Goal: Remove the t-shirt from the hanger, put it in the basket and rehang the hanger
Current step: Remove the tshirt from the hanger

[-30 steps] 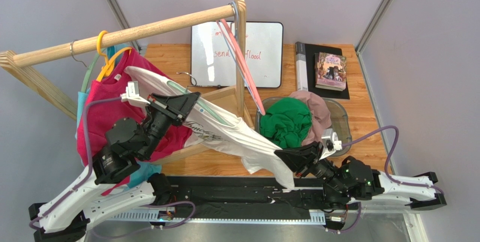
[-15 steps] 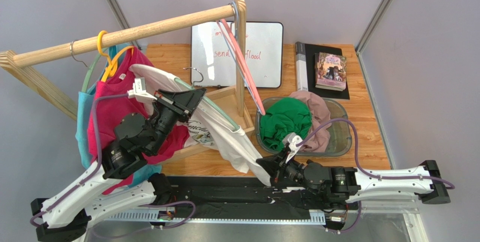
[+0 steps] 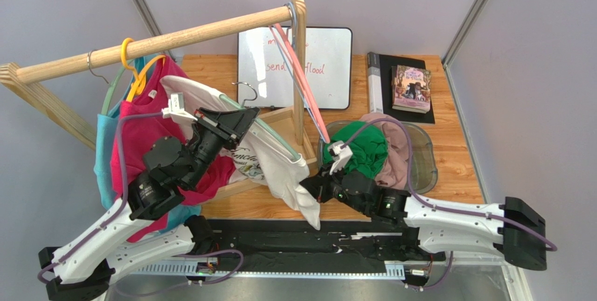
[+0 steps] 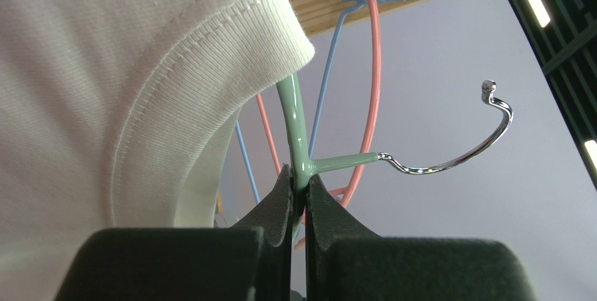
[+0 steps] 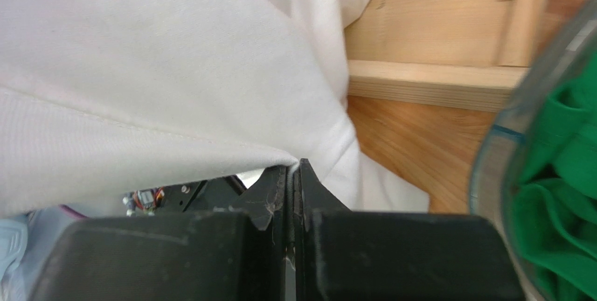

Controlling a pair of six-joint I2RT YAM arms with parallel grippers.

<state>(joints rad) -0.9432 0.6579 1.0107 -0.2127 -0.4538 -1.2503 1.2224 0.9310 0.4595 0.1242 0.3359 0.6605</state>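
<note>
At the far left a pink shirt [image 3: 140, 129] hangs from the wooden rail [image 3: 175, 35]; just right of it the left tool [image 3: 235, 120] is clenched on the neck of the mint-green hanger [image 4: 294, 115], fingers pressed together where the chrome hook [image 4: 448, 150] branches off; the white t-shirt [image 3: 280, 175] is on that hanger, its ribbed collar [image 4: 231, 91] sitting right above the grip; in the top view the hanger's long axis slopes from upper left to lower right, and the shirt drapes down it toward the near edge of the surface; near the hanger's low end the right tool [image 3: 313, 190] is clamped shut on the edge of the ribbed collar, so the right arm is the nearer one to the free cloth; the garment lies up and left of that tool, which suggests the pull must run down and right along the hanger arm while the left holds firm; further right stands a clear bin [image 3: 424, 168] of green cloth [image 3: 357, 150].
</note>
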